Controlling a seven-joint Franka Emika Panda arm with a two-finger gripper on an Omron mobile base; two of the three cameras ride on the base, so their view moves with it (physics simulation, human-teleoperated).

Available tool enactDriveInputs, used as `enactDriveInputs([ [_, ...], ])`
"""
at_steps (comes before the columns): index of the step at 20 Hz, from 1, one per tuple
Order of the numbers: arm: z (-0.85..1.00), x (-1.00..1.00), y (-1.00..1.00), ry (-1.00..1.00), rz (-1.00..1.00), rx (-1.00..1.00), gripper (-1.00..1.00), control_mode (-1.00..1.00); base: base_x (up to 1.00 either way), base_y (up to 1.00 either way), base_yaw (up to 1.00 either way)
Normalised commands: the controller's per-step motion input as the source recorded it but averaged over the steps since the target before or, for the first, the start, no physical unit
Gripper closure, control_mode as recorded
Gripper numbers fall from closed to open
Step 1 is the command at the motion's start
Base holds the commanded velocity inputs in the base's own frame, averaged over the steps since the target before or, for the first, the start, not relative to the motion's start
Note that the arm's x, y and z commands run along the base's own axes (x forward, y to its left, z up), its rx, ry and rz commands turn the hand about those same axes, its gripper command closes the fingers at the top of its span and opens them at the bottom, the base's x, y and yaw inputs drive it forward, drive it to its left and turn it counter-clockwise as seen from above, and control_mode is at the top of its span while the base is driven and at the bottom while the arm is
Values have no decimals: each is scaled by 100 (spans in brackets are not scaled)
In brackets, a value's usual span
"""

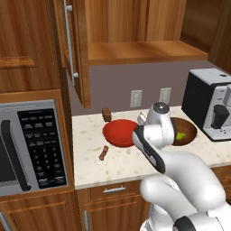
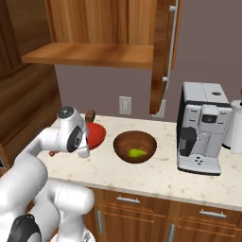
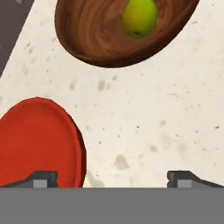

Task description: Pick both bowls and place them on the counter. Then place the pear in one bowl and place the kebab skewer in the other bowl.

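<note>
The glossy red bowl (image 1: 118, 133) (image 2: 96, 133) (image 3: 37, 140) and the dark wood-like bowl (image 1: 186, 130) (image 2: 135, 146) (image 3: 100, 35) both stand on the speckled beige counter (image 1: 90, 169) (image 3: 148, 122). Inside the wooden bowl lies the yellow-green pear (image 1: 181, 135) (image 2: 137, 152) (image 3: 140, 17). In front of the red bowl, the kebab skewer (image 1: 103, 153) rests on the counter. My gripper (image 3: 113, 179) is open and holds nothing. It hangs over bare counter between the two bowls, its left fingertip (image 3: 41, 178) above the red bowl's rim.
A stubby dark brown block (image 1: 106, 114) (image 2: 90, 115) sits behind the red bowl by the wall. A coffee machine (image 1: 211, 103) (image 2: 201, 127) stands to the right, a microwave (image 1: 29, 149) to the left. An open cabinet door (image 1: 72, 45) (image 2: 163, 56) and a wooden shelf (image 1: 144, 52) hang above.
</note>
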Motion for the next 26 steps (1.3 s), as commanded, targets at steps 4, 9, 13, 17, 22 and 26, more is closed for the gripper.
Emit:
enactDriveInputs([
  [4,-8,0,53,0,57,0,-100,-100,0,0,0],
  [9,-4,-1,55,1,58,-1,-100,-100,0,0,0],
  [13,0,0,78,11,46,-8,-100,-100,0,0,0],
  [17,0,0,81,9,39,-13,-100,-100,0,0,0],
  [22,-19,0,51,9,14,-11,-100,-100,0,0,0],
  [26,-27,0,8,0,2,-9,-100,-100,0,0,0],
])
